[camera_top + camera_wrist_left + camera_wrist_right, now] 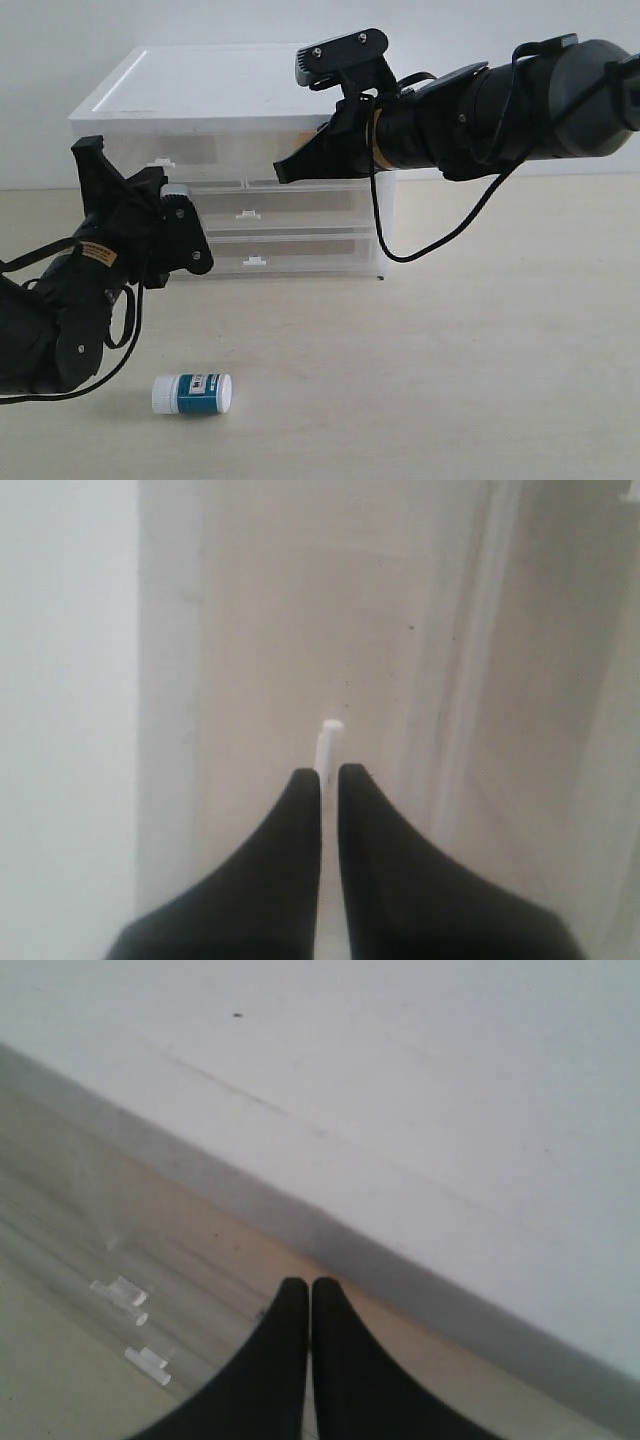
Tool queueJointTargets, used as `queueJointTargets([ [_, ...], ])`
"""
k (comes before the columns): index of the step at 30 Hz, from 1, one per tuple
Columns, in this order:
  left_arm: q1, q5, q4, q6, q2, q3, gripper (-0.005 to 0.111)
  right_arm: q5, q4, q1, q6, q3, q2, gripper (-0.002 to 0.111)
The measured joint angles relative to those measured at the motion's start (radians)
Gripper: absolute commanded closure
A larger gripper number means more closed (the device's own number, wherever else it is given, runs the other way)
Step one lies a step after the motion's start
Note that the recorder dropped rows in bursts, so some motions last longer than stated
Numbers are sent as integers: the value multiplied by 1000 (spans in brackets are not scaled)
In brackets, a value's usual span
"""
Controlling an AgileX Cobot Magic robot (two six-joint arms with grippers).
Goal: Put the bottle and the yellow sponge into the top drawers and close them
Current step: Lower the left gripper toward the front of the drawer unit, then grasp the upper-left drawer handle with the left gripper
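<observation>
The bottle [192, 393] lies on its side on the table, in front of my left arm. My left gripper [190, 238] [329, 772] is at the left of the cabinet [200, 85] front. It is shut on a white tab handle [329, 738], which runs edge-on between the fingertips; whose drawer it belongs to I cannot tell. The right gripper [282, 172] [308, 1285] is shut with nothing in it, its tips against the top right drawer [180, 1250], just under the white top. The yellow sponge is not plainly in view; only a faint orange tint shows through that drawer front.
Two full-width drawers [300, 210] with tab handles sit below the top ones. A black cable [380, 235] hangs from the right arm in front of the cabinet's right side. Bare tabletop [450, 380] stretches to the right of the bottle.
</observation>
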Motion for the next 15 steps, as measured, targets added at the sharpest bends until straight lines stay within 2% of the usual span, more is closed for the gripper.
queueJointTargets([
  [3, 3, 0, 7, 0, 0, 0, 103, 0, 0, 0, 0, 0, 0, 108],
  [5, 3, 0, -9, -62, 0, -2, 103, 0, 0, 0, 0, 0, 0, 108],
  [11, 10, 12, -176, -453, -2, -18, 103, 2, 0, 0, 0, 0, 0, 108],
  [13, 10, 90, -147, -610, -19, -18, 103, 2, -2, 0, 0, 0, 0, 108],
  [15, 10, 153, -99, -696, -56, -18, 103, 2, -2, 0, 0, 0, 0, 108],
])
